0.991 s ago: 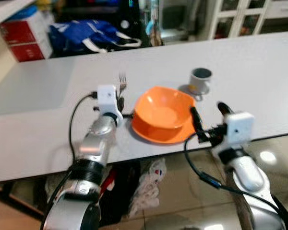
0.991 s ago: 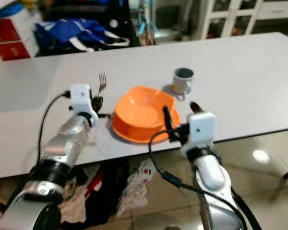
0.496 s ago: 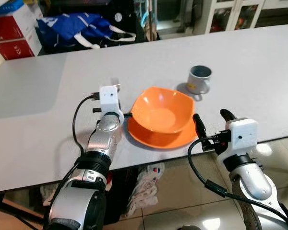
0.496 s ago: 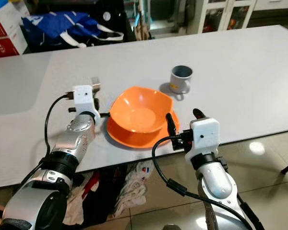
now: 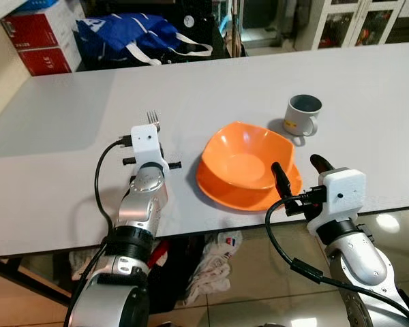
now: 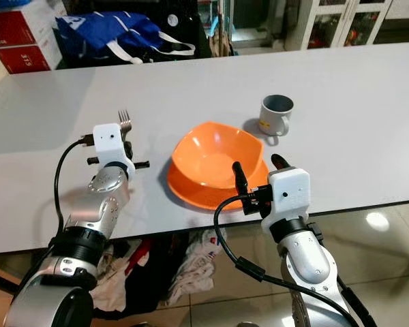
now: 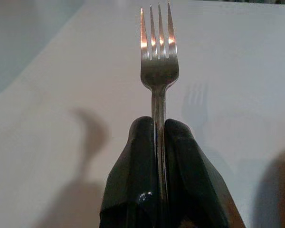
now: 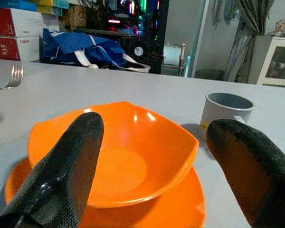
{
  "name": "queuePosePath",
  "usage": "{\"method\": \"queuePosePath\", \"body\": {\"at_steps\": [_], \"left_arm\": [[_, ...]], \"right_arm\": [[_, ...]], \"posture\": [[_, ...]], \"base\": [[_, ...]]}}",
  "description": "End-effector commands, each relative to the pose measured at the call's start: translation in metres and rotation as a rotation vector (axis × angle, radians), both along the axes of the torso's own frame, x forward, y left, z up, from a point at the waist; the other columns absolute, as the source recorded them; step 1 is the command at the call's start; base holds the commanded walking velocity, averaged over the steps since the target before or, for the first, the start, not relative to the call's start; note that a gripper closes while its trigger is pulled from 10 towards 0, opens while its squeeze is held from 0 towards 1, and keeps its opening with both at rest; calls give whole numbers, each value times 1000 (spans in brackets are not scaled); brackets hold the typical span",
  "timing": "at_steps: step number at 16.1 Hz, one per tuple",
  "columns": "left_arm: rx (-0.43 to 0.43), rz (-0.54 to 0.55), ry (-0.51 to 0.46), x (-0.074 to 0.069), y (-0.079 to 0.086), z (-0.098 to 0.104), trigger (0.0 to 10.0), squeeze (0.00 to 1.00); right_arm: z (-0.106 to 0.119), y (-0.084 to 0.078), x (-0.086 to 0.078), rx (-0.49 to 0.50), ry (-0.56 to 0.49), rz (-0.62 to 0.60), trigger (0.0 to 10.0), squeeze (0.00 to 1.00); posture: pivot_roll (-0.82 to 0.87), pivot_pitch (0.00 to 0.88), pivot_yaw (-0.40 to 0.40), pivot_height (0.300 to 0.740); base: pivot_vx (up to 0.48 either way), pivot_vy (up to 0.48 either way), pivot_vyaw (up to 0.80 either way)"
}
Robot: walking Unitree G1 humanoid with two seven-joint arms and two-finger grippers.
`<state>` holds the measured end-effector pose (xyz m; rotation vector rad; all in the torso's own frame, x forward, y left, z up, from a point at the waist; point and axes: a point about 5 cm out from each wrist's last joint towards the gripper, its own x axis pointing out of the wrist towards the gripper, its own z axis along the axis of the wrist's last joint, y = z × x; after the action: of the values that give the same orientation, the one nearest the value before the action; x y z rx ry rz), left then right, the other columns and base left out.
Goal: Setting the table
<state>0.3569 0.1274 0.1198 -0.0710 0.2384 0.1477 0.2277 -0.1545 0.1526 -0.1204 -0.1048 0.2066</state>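
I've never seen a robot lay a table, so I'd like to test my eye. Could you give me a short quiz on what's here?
1. True or false: the left gripper is shut on the fork.
2. What does the orange bowl sit on? A) orange plate B) grey mug C) bare table
3. Fill in: the right gripper's fingers are ____.

Key: 1 true. 2 A, the orange plate; the grey mug stands apart. 3 open.
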Motion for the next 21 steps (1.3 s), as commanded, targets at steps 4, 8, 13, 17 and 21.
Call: {"method": "queuePosePath", "body": {"at_steps": [4,8,13,17,21], "left_arm": [[3,-71,51,-4,-9,-9,0,0],[10,-83,123,-9,-12,-27,0,0],[11,-122,162,-8,-22,-37,0,0],[17,-155,158,-8,-29,-38,0,0],[25,-143,159,-7,-29,-38,10000,0]], "right_arm": [[1,7,1,10,0,20,10000,0],[1,6,-2,7,3,16,10000,0],[1,3,-8,-3,15,11,10000,0],[0,4,-10,-3,25,12,10000,0],[-1,4,-11,-3,33,15,10000,0]], "posture": [[-226,0,92,740],[-239,1,92,740],[-260,23,92,740],[-262,32,97,740],[-262,36,96,740]], "base": [[0,0,0],[0,0,0],[0,0,0],[0,0,0],[0,0,0]]}}
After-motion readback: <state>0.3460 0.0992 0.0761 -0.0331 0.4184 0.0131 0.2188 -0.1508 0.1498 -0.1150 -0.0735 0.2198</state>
